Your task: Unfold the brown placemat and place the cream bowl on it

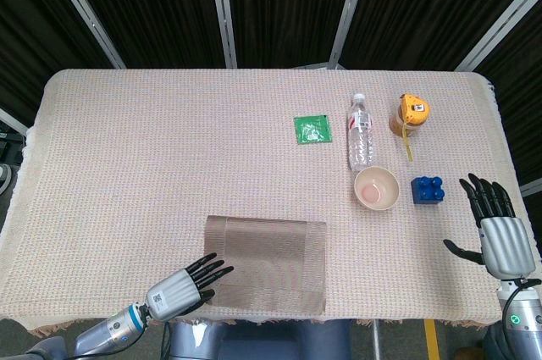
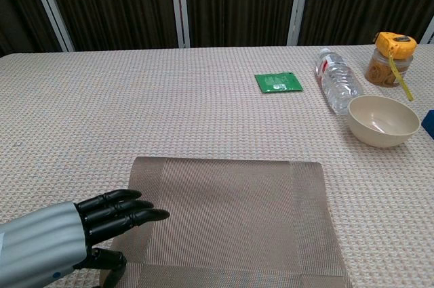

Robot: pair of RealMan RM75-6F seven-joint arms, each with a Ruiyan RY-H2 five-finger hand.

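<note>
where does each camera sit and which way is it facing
Head view: high above the near edge, looking steeply down on the whole table; shows left hand and right hand.
Chest view: low at the near edge, looking across toward the curtains; shows only the left hand.
Shared: brown placemat, cream bowl, water bottle.

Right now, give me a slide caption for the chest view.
Left hand at the brown placemat's near corner; cream bowl waits off to the right.
</note>
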